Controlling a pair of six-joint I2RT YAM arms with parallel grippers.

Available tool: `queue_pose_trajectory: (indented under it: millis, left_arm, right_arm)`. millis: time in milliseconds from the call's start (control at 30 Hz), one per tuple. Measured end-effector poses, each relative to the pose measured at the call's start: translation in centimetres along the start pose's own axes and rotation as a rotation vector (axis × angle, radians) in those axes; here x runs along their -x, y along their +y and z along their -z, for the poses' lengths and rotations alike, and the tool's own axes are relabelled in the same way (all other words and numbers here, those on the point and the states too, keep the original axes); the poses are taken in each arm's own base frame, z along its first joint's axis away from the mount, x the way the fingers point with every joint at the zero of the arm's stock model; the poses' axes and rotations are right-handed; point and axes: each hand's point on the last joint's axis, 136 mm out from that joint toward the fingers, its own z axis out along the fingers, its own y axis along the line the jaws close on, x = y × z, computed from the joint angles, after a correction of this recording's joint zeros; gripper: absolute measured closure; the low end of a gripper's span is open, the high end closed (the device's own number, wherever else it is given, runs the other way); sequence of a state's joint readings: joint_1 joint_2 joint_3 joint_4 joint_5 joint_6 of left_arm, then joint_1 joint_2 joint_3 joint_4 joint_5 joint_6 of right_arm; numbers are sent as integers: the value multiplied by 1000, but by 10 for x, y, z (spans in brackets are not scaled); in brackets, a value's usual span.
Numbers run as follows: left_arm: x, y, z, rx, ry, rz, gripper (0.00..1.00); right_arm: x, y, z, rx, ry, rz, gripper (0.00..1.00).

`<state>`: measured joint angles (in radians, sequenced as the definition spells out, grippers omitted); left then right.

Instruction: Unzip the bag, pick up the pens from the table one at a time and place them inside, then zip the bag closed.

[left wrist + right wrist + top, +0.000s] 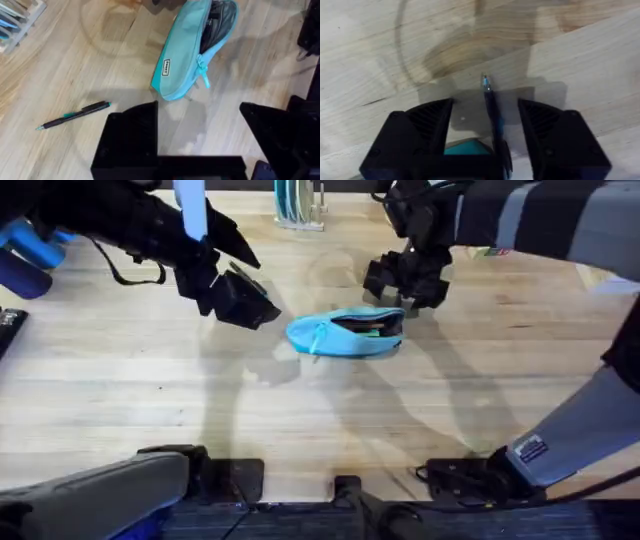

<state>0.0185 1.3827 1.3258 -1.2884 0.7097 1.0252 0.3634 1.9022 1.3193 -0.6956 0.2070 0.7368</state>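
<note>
The light-blue bag lies mid-table with its zipper open and its dark inside showing; it also appears in the left wrist view. My left gripper hovers just left of it, open and holding nothing. One dark pen with teal accents lies on the table near that gripper. My right gripper hangs by the bag's right end, open. A second dark pen runs between its fingers with gaps on both sides, its tip on the wood.
Dark-blue cylinders lie at the far left, with a black object at the left edge. A clear rack stands at the back centre and shows in the left wrist view. Bare wood stretches in front of the bag.
</note>
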Motion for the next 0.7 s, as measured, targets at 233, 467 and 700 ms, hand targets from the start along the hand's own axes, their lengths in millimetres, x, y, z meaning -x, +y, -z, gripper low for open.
queue_pose_trajectory:
  millis: [233, 467, 700]
  left_arm:
    - [0, 0, 0, -1, 0, 1, 8]
    - [0, 0, 0, -2, 1, 2, 7]
    - [0, 0, 0, -2, 1, 2, 7]
  right_arm:
    - [0, -1, 0, -7, -2, -3, 478]
    - [-1, -3, 0, -15, 0, -9, 807]
    - [0, -5, 0, -26, -6, -4, 957]
